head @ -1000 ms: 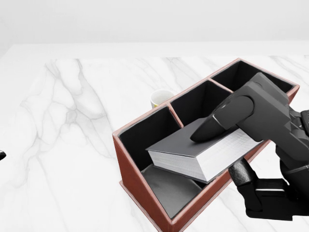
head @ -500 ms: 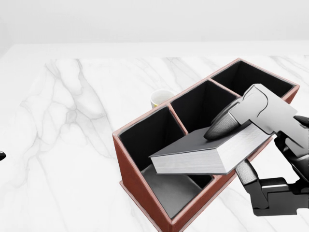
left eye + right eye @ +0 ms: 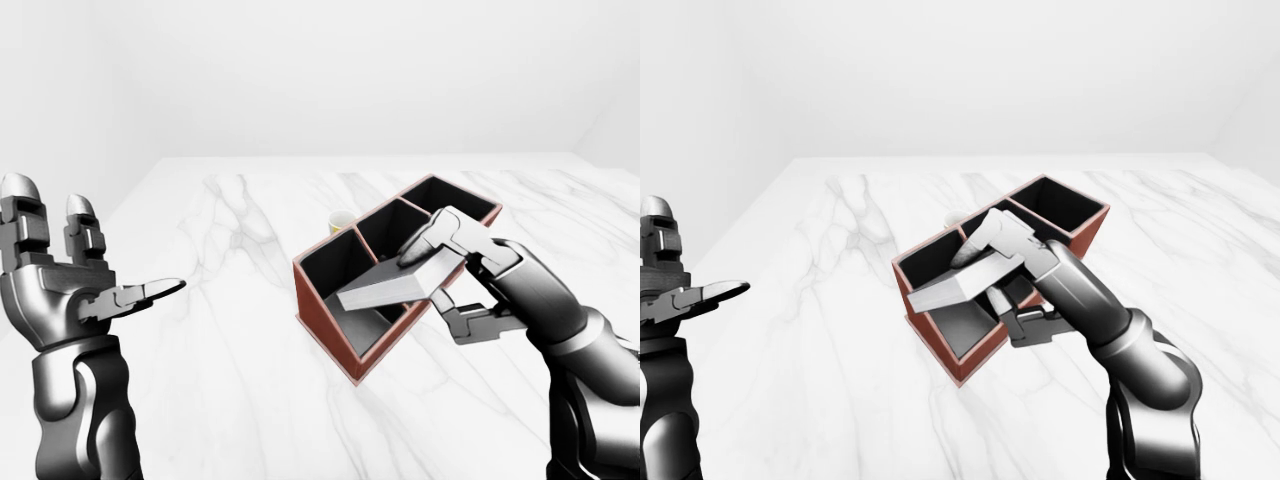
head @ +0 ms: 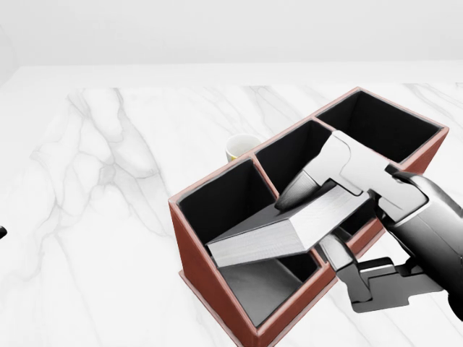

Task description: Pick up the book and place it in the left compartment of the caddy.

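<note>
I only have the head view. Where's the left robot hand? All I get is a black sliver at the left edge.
Observer: In the left-eye view the left robot hand is raised at the picture's left, fingers spread, holding nothing.
Operator: Is it anywhere near the caddy?
Observer: No. It stands well left of the caddy, with bare marble table between them.
Operator: How does the right arm come in?
Observer: In the right-eye view it rises from bottom right, and the right robot hand grips the book, which tilts down into the caddy's left compartment.
</note>
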You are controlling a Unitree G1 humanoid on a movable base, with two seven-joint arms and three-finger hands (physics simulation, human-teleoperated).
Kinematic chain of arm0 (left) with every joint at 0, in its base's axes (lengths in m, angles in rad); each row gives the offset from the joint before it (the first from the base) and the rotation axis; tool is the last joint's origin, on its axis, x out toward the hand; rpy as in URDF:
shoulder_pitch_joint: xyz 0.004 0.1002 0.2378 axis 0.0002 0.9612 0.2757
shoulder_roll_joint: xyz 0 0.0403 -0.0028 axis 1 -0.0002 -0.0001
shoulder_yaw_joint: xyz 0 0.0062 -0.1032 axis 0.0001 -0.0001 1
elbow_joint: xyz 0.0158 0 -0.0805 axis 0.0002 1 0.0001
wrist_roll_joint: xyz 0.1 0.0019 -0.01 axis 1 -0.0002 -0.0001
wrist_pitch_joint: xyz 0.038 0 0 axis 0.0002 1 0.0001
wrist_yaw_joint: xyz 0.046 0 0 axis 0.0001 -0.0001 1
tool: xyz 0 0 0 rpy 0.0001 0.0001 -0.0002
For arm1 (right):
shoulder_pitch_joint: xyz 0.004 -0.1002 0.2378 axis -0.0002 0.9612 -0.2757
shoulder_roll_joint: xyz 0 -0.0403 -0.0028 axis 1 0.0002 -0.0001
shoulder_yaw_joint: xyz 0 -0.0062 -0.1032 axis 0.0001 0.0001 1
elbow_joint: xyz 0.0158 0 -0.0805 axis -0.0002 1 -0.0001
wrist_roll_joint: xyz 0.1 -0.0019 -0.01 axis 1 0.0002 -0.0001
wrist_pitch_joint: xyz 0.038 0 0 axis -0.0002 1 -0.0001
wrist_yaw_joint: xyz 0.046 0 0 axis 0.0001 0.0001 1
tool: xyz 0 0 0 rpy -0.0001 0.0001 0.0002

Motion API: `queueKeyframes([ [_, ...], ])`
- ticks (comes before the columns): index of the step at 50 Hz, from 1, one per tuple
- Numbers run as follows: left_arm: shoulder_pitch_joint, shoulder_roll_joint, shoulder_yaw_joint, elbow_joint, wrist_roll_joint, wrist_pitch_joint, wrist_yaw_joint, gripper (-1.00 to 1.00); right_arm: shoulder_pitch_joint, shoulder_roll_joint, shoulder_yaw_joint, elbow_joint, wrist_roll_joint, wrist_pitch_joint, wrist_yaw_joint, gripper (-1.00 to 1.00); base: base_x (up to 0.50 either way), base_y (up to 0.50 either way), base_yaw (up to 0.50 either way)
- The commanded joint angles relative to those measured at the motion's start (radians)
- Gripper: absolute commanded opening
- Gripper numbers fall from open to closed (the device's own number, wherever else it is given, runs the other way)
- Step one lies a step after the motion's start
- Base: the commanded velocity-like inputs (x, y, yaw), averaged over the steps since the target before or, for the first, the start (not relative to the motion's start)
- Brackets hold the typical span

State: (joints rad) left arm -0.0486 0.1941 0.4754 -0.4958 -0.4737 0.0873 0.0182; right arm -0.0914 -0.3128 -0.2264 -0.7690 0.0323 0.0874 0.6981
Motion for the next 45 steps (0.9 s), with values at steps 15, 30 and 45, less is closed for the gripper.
queueKeyframes([
  [15, -0.001, -0.001, -0.002, 0.003, 0.004, 0.0, -0.002, 1.0, -0.012, -0.002, 0.052, 0.069, -0.149, 0.0, 0.0, -1.0, 0.0, 0.0, 0.0],
  [30, -0.003, 0.002, -0.002, 0.009, 0.001, 0.0, -0.002, 1.0, -0.025, 0.0, 0.097, 0.104, -0.214, 0.0, 0.0, -1.0, 0.0, 0.0, 0.0],
  [45, -0.001, 0.002, -0.001, 0.006, 0.0, 0.0, -0.001, 1.0, -0.041, -0.007, 0.132, 0.135, -0.318, 0.0, 0.0, -1.0, 0.0, 0.0, 0.0],
])
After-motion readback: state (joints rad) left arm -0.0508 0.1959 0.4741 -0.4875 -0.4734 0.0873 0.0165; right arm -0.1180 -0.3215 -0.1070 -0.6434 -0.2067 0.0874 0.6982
